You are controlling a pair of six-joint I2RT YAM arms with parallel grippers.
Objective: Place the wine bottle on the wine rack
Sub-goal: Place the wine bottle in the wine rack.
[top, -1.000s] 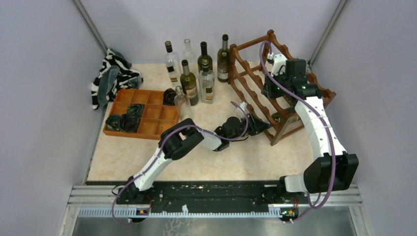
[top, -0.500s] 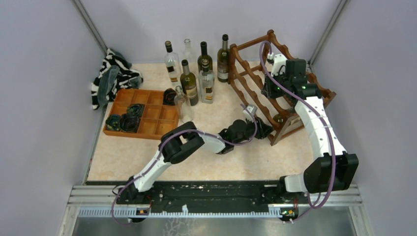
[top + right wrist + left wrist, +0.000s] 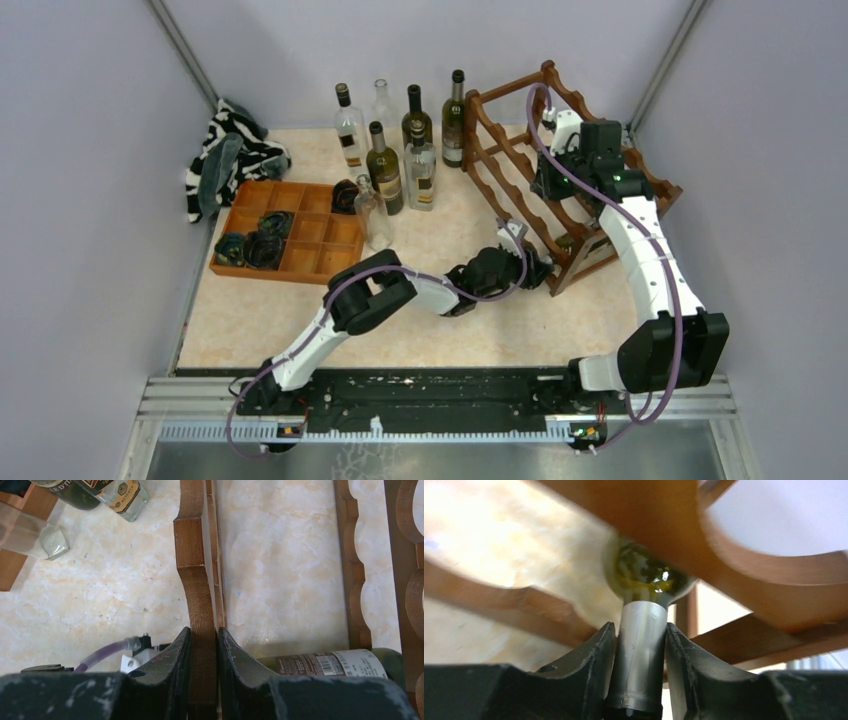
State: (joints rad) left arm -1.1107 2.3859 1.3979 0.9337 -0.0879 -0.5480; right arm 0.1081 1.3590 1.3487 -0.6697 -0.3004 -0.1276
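Between the fingers of the left gripper [image 3: 640,630] sits the foil-capped neck of the wine bottle [image 3: 646,572], with both fingers opening around it. The green body lies low in the wine rack [image 3: 744,575], passed through a scalloped rail of the bottom tier. The right gripper [image 3: 204,632] clamps a wooden rail of the rack, likely steadying it. The glass looks heavy, rigid, slick and breakable. The foil neck seems the surest hold, though the weight hangs beyond it.
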